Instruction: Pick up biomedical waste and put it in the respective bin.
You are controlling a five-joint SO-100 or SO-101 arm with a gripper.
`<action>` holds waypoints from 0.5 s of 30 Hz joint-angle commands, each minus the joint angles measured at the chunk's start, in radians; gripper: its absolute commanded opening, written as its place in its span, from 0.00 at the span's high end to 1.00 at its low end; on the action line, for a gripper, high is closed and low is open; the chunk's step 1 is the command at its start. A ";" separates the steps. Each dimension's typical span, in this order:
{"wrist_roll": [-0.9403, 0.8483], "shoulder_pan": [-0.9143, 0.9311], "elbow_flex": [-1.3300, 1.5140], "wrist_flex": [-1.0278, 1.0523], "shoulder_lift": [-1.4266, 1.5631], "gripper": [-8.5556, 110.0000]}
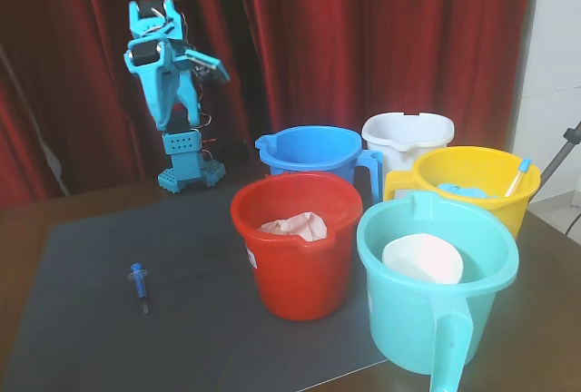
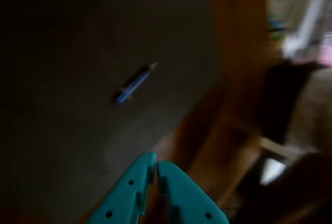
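Syringe lies flat on dark mat, front-left in fixed view, well apart from buckets. Red bucket holds crumpled pinkish wad; teal bucket w/ white pad inside; yellow bucket has a blue item + pipette stick. Blue bucket & white bucket contents hidden. Gripper raised, jaws closed, holding nothing.
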 commanded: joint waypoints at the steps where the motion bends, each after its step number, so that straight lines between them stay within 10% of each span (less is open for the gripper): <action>1: -0.002 0.020 -0.166 0.064 -0.210 0.93; 15: 0.209 0.118 -0.709 0.169 -0.870 0.93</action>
